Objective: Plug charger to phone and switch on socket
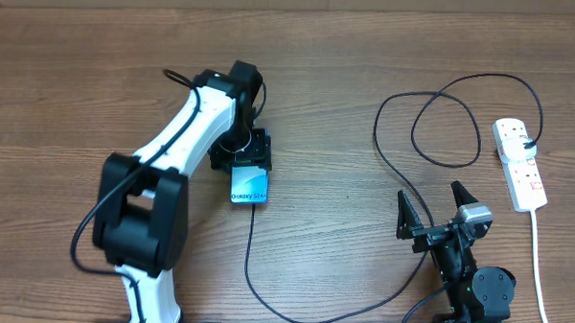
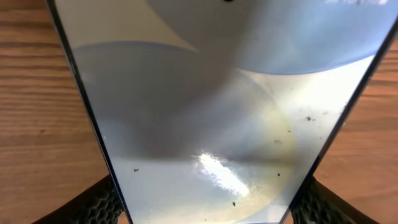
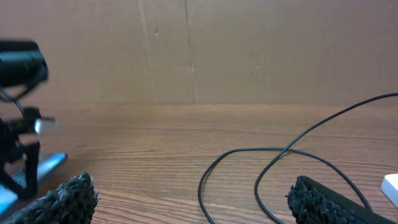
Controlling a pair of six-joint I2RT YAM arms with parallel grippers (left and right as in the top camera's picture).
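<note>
1. Overhead view is showing the right end effector (image 1: 428, 193) sitting nearest the robot. Its two fingers are spreading as wide as they go and holding nothing.
2. The charger (image 1: 248, 246) is lying close by on the tabletop (image 1: 349, 49). It is looping low, then running up to the bottom edge of the phone (image 1: 250, 186). Its tip is meeting that edge, but I cannot tell if it is pushed all the way in.
3. The phone is sitting left of the middle, screen up. The left end effector (image 1: 244, 162) is reaching over it from above. Its fingers (image 2: 106, 202) are part way open and look to be pressing on the phone's two long sides, gripping it.
4. I am guessing the step in hand is holding the phone steady for the plug. To do it well, the left end effector should be squeezing gently and not dragging the phone, because a pull could be tugging the thin cable out.
5. Farther off on the right, the socket (image 1: 517, 165) is lying well apart from the phone. It is carrying a black plug (image 1: 529, 143), and a white cord (image 1: 538, 257) is trailing back from it. Its switches are too small to make out. The free right end effector looks best placed for pressing one, and it should be coming straight down so the socket is not sliding.
</note>
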